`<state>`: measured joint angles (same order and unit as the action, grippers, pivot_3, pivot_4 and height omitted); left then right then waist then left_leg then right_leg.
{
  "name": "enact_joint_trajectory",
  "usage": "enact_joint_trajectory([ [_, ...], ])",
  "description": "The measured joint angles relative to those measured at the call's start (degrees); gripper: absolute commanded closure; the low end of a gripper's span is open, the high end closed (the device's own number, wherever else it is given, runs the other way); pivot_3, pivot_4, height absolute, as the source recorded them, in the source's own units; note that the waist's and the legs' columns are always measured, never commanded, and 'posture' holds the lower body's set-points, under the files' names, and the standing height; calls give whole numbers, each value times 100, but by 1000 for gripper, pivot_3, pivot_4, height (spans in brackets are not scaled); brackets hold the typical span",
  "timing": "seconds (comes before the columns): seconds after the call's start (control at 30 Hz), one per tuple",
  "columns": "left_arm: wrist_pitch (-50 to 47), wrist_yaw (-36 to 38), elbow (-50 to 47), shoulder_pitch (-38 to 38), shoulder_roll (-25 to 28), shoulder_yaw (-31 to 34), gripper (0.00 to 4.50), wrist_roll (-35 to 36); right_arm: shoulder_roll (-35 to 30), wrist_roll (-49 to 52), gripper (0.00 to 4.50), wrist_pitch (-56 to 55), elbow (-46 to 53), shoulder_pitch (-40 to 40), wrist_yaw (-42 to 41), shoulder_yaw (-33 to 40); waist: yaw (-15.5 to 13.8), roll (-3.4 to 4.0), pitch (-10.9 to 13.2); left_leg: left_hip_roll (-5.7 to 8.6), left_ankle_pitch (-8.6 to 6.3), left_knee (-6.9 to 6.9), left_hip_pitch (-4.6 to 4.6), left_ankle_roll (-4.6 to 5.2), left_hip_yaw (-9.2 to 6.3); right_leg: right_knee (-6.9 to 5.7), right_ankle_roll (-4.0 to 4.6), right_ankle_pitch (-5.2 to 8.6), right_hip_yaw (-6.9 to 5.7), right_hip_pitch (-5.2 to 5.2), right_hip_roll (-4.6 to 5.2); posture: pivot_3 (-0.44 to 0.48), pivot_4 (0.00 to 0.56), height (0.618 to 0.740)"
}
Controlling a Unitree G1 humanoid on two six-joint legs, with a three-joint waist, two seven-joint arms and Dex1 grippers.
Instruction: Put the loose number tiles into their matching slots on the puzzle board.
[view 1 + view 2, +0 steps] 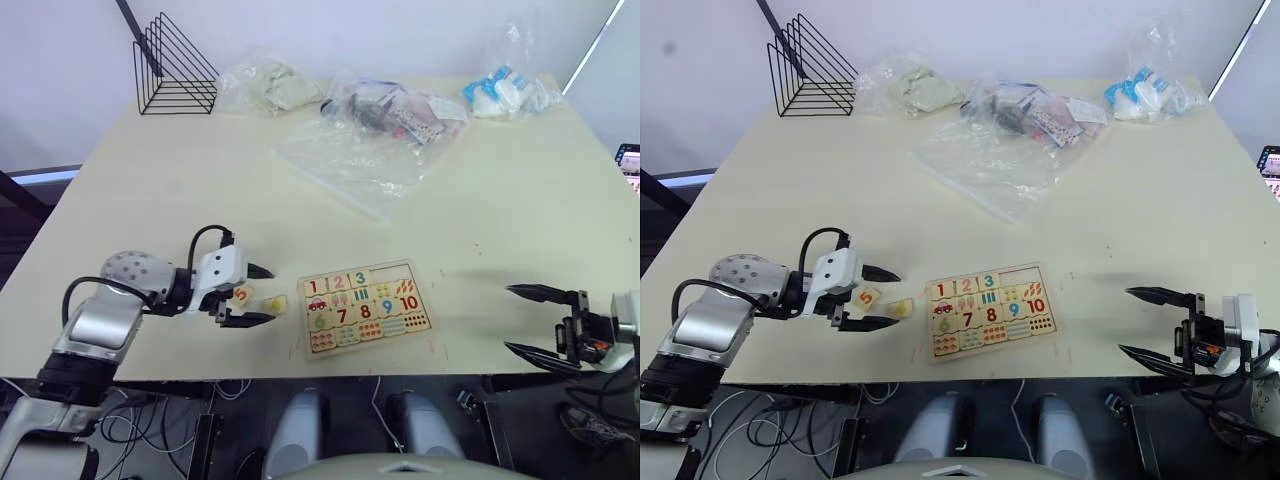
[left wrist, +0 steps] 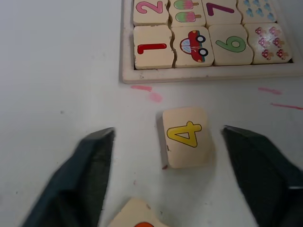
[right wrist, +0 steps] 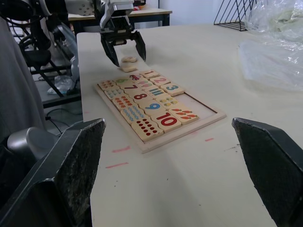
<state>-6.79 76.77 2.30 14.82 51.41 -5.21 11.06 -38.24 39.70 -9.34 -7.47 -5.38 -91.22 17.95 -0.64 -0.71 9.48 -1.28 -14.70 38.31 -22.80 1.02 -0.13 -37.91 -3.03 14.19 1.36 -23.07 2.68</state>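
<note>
The board [image 1: 366,309] lies flat on the bench [image 1: 200,190] near its front edge, between the two arms. Its top row holds tiles 1, 2 and 3, with two empty slots [image 3: 201,104] at the right end of that row. The 6 to 10 tiles and the picture tiles fill the other rows.

Two loose tiles lie on the bench just left of the board. The 4 tile [image 2: 186,137], yellow digit up, sits between the left gripper's [image 1: 250,296] fingers [image 2: 83,175], touching neither; its jaws are wide apart. The 5 tile [image 1: 868,297], orange digit, lies just beside the 4, further from the board, close under the gripper.

The right gripper [image 1: 537,322] hangs at the bench's front edge, well to the right of the board, jaws wide apart and holding nothing.

At the back of the bench stand a black wire rack [image 1: 173,68] and several clear plastic bags [image 1: 365,140].
</note>
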Motion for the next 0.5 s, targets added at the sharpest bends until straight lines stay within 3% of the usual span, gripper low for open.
enact_joint_trajectory([
  [0.5,156,-239,-46,-269,-79,40,1170,-42,-2,-21,0,278,508,-29,390,-1,-2,0,0,-1,0,0,1,0,0,0,0,0,1,0,1,0,150,740],
])
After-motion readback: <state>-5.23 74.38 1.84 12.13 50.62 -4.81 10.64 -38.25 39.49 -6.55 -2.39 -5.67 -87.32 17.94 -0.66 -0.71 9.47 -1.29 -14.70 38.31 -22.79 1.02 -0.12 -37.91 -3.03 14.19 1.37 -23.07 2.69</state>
